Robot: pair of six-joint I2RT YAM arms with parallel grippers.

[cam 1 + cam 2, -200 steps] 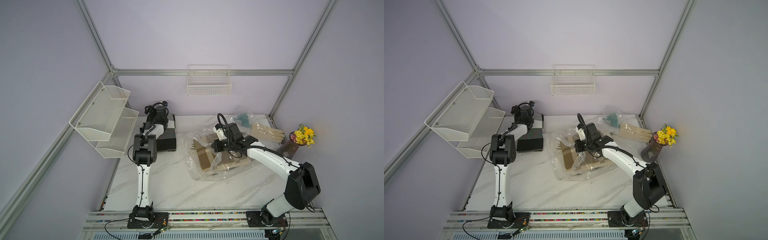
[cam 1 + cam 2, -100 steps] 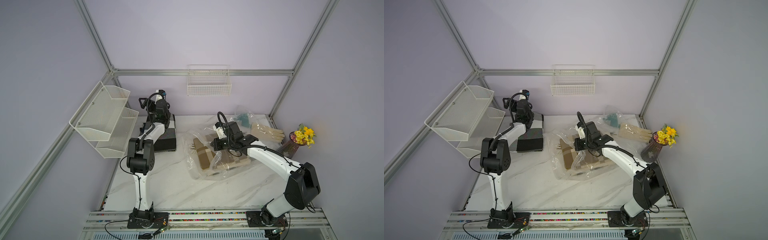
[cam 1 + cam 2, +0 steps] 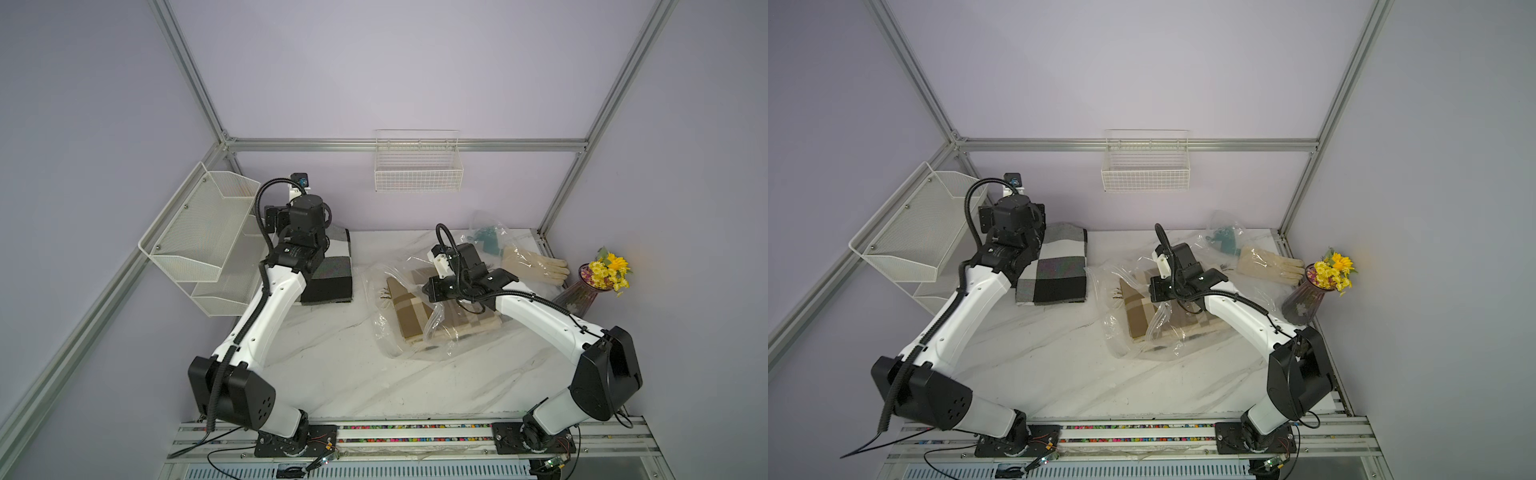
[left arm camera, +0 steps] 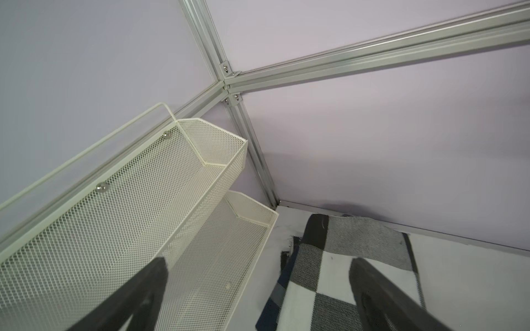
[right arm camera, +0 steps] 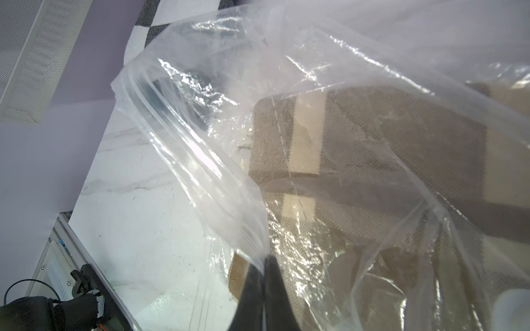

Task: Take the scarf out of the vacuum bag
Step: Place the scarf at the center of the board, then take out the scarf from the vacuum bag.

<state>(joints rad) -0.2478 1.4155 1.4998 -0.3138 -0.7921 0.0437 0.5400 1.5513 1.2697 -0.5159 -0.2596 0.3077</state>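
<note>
The vacuum bag [image 3: 397,347] [image 3: 1121,345] [image 5: 200,160], large, clear and crinkly, lies right of the table's middle in both top views. A folded tan plaid scarf [image 3: 411,318] [image 3: 1140,318] [image 5: 372,137] lies inside it. My right gripper [image 5: 265,258] [image 3: 430,296] is shut on the bag's zip-lip edge and holds that edge up above the scarf. My left gripper [image 4: 258,265] is open and empty at the back left. It hangs over a black-and-white checked cloth [image 4: 344,286] [image 3: 1059,266] next to the mesh shelf.
A two-tier white mesh shelf [image 3: 199,237] [image 4: 129,206] is fixed to the left wall. A wire basket [image 3: 417,170] hangs on the back wall. At the back right are a smaller clear bag with a teal item [image 3: 486,241], cream gloves [image 3: 536,266] and a vase of yellow flowers [image 3: 598,282].
My left arm has unfolded: its elbow swung down toward the front and the open gripper rose off the checked cloth. The right gripper has kept its hold on the bag, hardly moving.
</note>
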